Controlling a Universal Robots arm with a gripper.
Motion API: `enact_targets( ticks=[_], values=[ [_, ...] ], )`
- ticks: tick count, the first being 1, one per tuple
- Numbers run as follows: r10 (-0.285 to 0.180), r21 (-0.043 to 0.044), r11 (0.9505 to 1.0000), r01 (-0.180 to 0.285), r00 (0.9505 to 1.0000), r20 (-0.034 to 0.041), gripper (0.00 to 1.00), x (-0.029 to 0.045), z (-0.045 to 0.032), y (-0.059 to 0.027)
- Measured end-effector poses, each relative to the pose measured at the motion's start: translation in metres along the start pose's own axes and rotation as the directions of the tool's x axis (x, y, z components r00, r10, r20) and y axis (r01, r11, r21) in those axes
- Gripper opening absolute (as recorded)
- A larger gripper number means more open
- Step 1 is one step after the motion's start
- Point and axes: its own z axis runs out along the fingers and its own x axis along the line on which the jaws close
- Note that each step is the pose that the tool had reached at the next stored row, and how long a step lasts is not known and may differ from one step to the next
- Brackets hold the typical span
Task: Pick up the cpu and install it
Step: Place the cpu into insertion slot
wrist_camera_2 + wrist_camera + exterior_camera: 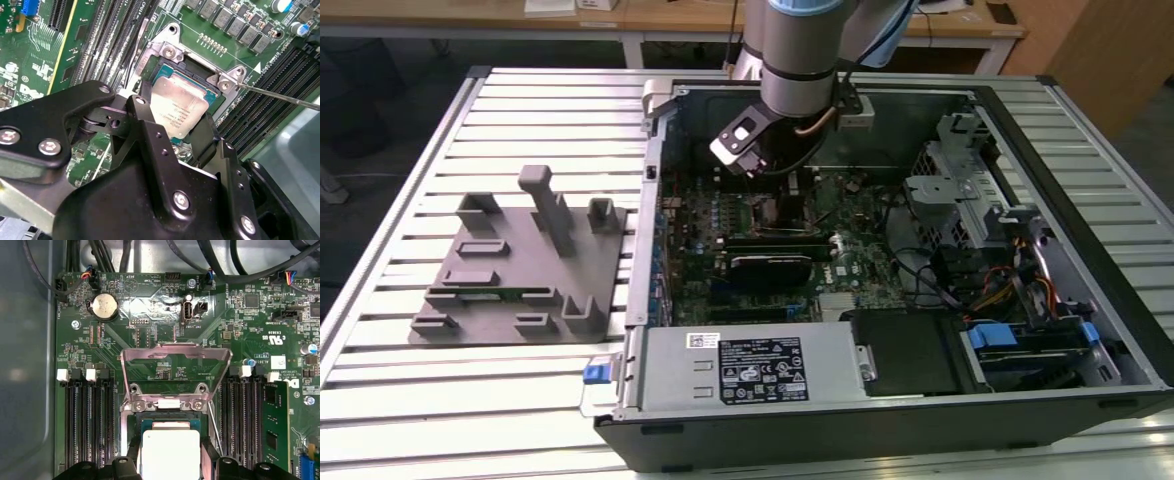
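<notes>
Inside the open computer case (881, 420) on the slatted bench (454, 400), the jaws pinched the cpu (180, 110) over its socket (170, 50).

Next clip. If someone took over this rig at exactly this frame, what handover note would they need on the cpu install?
Gripper: down inside the open computer case, fingers shut on two opposite edges of the cpu.
Cpu: at the socket on the motherboard; whether it is fully seated cannot be told.
Load plate: raised open.
Done: cpu picked up and brought to the socket. The grey fixture block sits on the exterior view's left of the case.
Left: cpu not yet released, load plate not yet closed.
</notes>
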Motion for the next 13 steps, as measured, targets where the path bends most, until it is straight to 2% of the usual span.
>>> enact_targets(
  ticks=[13],
  values=[
    [-0.003, 0.0002, 1.0, 0.003, 1.0, 0.0004, 0.55, 0.0003, 0.003, -0.0002]
  ],
)
